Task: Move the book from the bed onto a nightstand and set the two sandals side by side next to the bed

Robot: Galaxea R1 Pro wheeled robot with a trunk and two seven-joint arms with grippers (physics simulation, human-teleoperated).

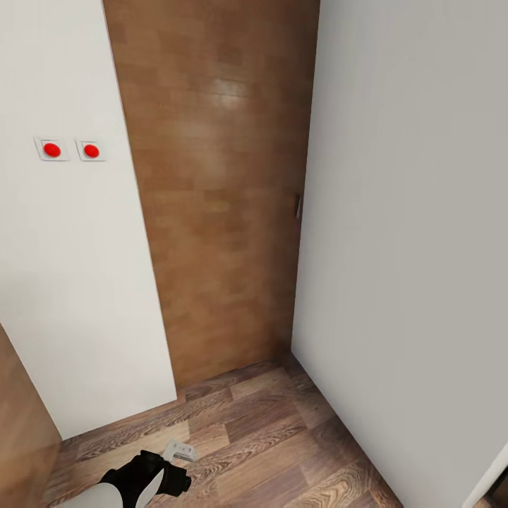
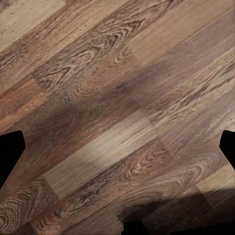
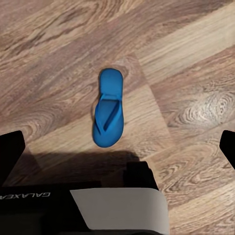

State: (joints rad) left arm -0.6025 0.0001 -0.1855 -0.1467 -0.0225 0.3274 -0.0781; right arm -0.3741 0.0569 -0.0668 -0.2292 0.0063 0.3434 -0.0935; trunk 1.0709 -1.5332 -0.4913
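A bright blue flat flip-flop sandal (image 3: 108, 108) with thin toe straps is seen lying flat on the brown wood-plank floor (image 3: 196, 63), apart from the right gripper (image 3: 117, 147). The dark fingers (image 3: 11, 147) are spread wide and nothing is held. In the left wrist view, the left gripper (image 2: 117, 152) is also open and empty over bare grainy planks.

The sandal could be bumped and pushed away by the base, since it lies close below. It is thin and flat, so it could be hard to pinch, and the smooth floor may let it slide.

Farther off, in the head view, white plain walls (image 1: 395, 212) and a glossy brown wooden panel (image 1: 219, 176) are seen, with two red round buttons (image 1: 70, 149). The wall could be hit in this tight corner.
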